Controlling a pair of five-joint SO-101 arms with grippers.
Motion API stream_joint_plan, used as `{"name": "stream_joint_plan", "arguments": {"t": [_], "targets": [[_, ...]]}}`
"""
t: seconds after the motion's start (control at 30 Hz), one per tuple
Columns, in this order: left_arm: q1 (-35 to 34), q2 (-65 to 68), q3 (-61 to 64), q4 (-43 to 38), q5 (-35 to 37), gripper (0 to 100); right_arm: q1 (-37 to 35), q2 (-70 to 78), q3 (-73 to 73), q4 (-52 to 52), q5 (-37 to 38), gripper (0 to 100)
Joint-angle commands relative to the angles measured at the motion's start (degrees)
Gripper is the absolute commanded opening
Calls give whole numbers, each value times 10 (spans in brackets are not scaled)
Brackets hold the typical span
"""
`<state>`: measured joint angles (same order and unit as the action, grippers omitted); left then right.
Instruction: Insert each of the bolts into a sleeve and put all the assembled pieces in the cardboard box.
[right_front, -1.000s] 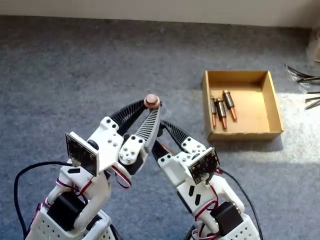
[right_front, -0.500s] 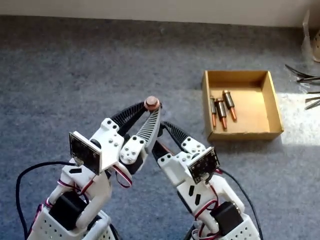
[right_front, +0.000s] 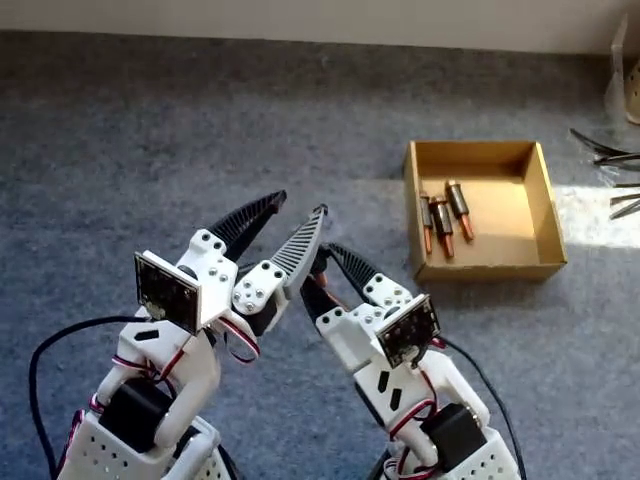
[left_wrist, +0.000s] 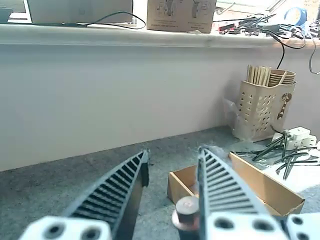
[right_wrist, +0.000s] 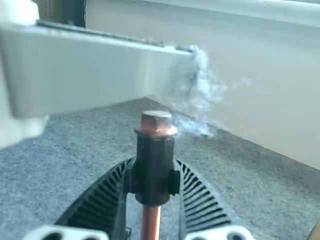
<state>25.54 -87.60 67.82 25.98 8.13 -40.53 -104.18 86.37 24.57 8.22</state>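
High view: cardboard box (right_front: 549, 205) holds three assembled pieces (right_front: 442, 218) (side by side).

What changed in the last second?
The left gripper opened, letting go of the bolt. The right gripper stays shut on the sleeve with the bolt standing in it. The cardboard box and its three assembled pieces are unchanged.

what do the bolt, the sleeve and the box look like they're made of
Bolt: probably metal with a copper-coloured finish, going by the dull sheen on its head and shank.
Sleeve: dark and matte, either blackened metal or plastic; the look leaves it open.
Box: plain brown cardboard, matte, with thin folded walls.
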Motion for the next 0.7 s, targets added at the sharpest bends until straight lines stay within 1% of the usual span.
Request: {"name": "stream_joint_plan", "arguments": {"t": [0.0, 0.17, 0.23, 0.5, 0.57, 0.67], "targets": [[-4, -7, -8, -2, 1, 159, 4, -7, -14, -3, 6, 3], [-9, -7, -18, -7, 0, 159, 5, -7, -13, -3, 7, 3], [-26, -7, -32, -9, 0, 159, 15, -7, -12, -3, 9, 3], [-162, -7, -42, -8, 4, 155, 104, -6, -15, 3, 6, 3], [-179, -7, -36, -5, 4, 154, 126, 0, -21, 44, 6, 3], [-184, -7, -3, 1, 1, 154, 145, 5, -88, 119, 7, 3]]}}
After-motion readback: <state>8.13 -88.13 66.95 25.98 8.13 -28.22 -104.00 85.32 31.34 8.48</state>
